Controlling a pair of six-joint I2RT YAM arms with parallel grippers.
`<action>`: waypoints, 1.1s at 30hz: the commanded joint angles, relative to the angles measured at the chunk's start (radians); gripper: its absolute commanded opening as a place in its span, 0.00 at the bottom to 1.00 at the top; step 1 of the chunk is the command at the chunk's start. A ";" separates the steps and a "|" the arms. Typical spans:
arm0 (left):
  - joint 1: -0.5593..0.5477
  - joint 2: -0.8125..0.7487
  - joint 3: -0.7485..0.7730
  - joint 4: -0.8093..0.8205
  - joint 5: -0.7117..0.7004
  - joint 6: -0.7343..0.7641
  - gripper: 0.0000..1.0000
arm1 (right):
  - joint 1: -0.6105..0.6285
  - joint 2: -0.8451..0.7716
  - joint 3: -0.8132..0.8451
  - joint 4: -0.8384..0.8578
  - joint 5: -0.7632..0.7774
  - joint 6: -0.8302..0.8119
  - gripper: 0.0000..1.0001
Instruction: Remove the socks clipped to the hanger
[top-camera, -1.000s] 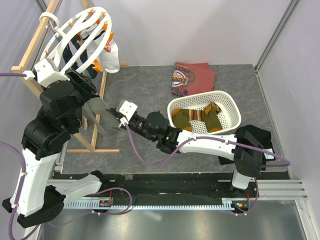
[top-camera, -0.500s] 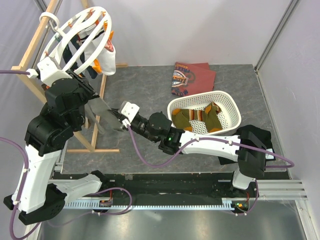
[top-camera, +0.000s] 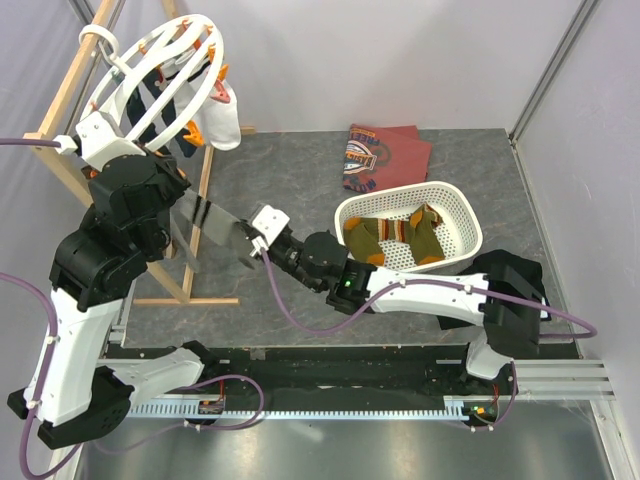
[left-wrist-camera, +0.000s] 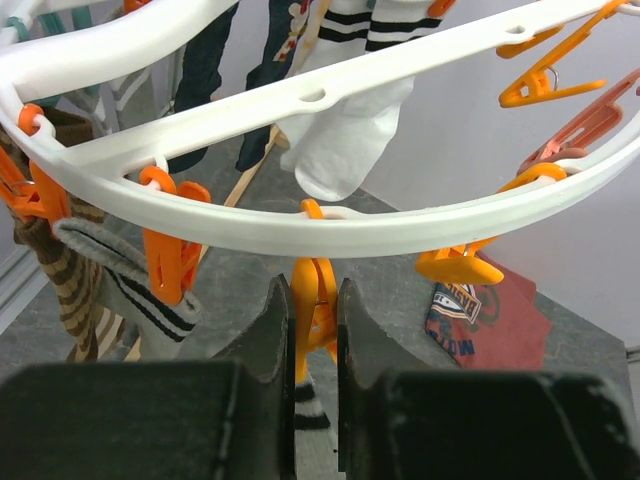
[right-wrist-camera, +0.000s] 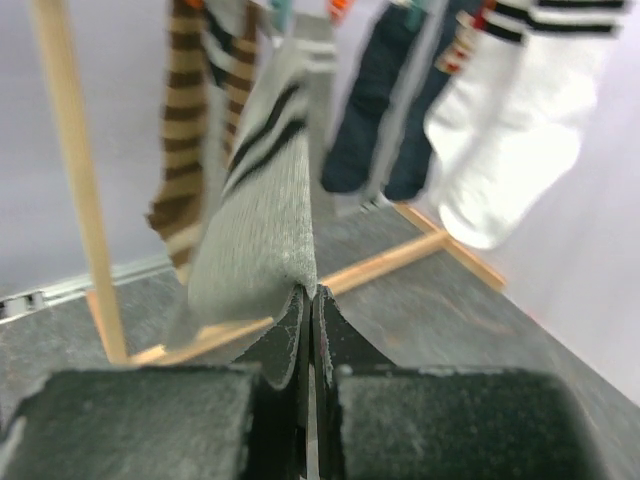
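The white ring hanger (top-camera: 160, 75) hangs from the wooden rack, with several socks held by orange clips. My left gripper (top-camera: 180, 185) is up at the ring's lower edge. In the left wrist view it (left-wrist-camera: 315, 320) is shut on an orange clip (left-wrist-camera: 315, 300) under the ring (left-wrist-camera: 330, 225), and a striped cuff shows below that clip. My right gripper (top-camera: 248, 243) is shut on the toe end of a grey sock with black stripes (top-camera: 215, 228), which is stretched taut from the hanger. In the right wrist view the jaws (right-wrist-camera: 309, 300) pinch the sock's edge (right-wrist-camera: 260, 220).
A white sock (top-camera: 220, 115), dark socks (right-wrist-camera: 375, 110) and brown-striped socks (right-wrist-camera: 185, 130) still hang. The wooden rack frame (top-camera: 195, 250) stands left. A white mesh basket (top-camera: 455, 205) holds olive socks (top-camera: 365, 238). A maroon shirt (top-camera: 385, 155) lies behind it and a black cloth (top-camera: 515, 280) to its right.
My right gripper has drawn to the right and nearer with the grey sock, pulling it taut. My left gripper has stayed at the hanger ring.
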 joint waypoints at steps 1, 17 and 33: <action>-0.005 -0.007 0.021 0.047 0.023 0.028 0.07 | -0.009 -0.131 -0.055 -0.024 0.183 0.058 0.00; -0.004 -0.131 -0.131 0.250 0.278 0.111 0.50 | -0.375 -0.469 -0.271 -0.698 0.589 0.374 0.02; -0.004 -0.191 -0.193 0.315 0.511 0.264 0.71 | -0.598 -0.455 -0.262 -0.483 -0.043 0.400 0.54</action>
